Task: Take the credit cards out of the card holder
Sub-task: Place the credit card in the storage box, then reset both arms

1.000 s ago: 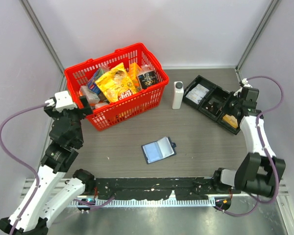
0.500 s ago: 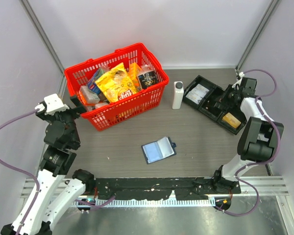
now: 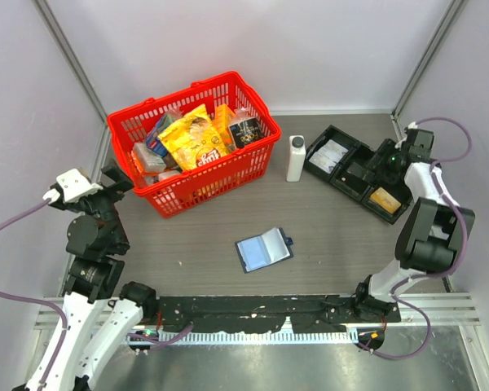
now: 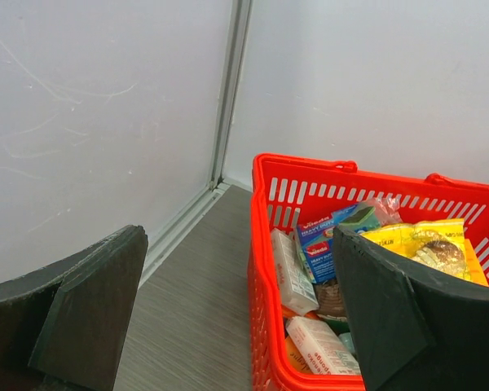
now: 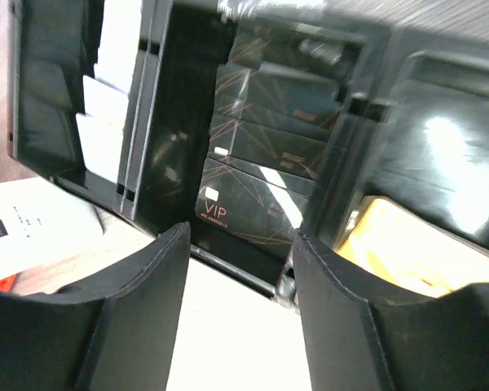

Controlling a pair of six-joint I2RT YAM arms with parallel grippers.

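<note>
My right jaws stand apart, empty, over the tray (image 3: 337, 130). The card holder (image 3: 263, 248) lies open on the desk (image 3: 342, 244), nearer me and leftward, long axis crosswise. My left jaws gape by the basket (image 3: 187, 88), no closer.

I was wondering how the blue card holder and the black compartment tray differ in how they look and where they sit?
The card holder is navy with pale blue-grey sleeves; the tray is black. The card holder is clearly smaller than the tray. The card holder lies open and alone in the middle of the table, while the tray sits at the far right, under the right gripper. Both rest flat on it, turned at an angle.
</note>
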